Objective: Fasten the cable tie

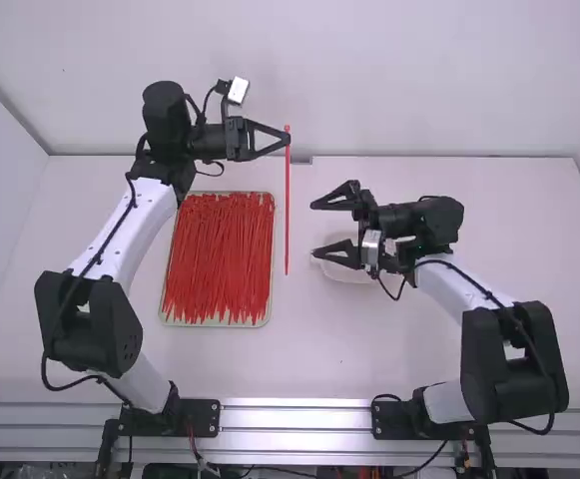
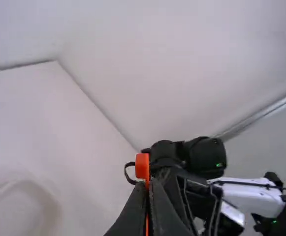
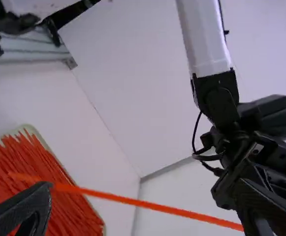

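While left pincer (image 1: 284, 140) pinches cable tie (image 1: 287, 205), right pincer (image 1: 315, 230) spread beside, seemingly apart; tray (image 1: 215, 324) edge near.

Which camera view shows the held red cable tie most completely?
The high view: the cable tie shows full length, gripped at one end by the left pincer. In the left wrist view its head shows; in the right wrist view, a stretch of strap.

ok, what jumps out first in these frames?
A single red cable tie, gripped at one end by the shut left gripper, runs toward the near side of the table. Left of it sits a tray packed with a pile of red ties. The right gripper gapes wide open beside the single tie's free end.
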Controlling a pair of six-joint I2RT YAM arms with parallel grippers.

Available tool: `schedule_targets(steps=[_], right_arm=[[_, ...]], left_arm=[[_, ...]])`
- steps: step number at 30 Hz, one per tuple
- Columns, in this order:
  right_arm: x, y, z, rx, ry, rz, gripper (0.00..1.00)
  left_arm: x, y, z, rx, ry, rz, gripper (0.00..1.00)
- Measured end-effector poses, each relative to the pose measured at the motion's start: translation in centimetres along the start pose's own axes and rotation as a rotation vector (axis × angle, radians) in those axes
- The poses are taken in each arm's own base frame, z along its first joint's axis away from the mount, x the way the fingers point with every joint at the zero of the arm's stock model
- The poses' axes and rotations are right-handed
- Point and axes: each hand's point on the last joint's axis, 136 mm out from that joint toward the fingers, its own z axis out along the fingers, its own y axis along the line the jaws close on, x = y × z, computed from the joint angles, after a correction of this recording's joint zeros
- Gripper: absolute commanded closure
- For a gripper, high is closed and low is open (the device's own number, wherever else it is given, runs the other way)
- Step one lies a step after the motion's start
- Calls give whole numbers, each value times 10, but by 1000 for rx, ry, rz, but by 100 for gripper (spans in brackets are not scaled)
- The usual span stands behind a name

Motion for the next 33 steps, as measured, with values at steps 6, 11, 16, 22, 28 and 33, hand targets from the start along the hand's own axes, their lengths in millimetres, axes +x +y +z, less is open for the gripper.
schedule_targets(steps=[6, 11, 16, 22, 28, 33], right_arm=[[-1, 7, 4, 0, -8, -149, 1], [-8, 12, 17, -10, -48, -247, 1], [-13, 13, 26, -10, -74, -323, 1], [-17, 12, 31, -6, -84, -359, 7], [-18, 12, 32, -7, -88, -360, 32], [-18, 13, 32, -7, -88, -346, 56]], left_arm=[[3, 5, 0, -15, 0, -190, 98], [4, 12, 0, -40, -12, -308, 98], [2, 18, 0, -64, -36, -376, 98], [0, 21, 0, -76, -52, -400, 98], [0, 23, 0, -83, -60, -409, 98], [-1, 23, 0, -85, -62, -409, 98]])
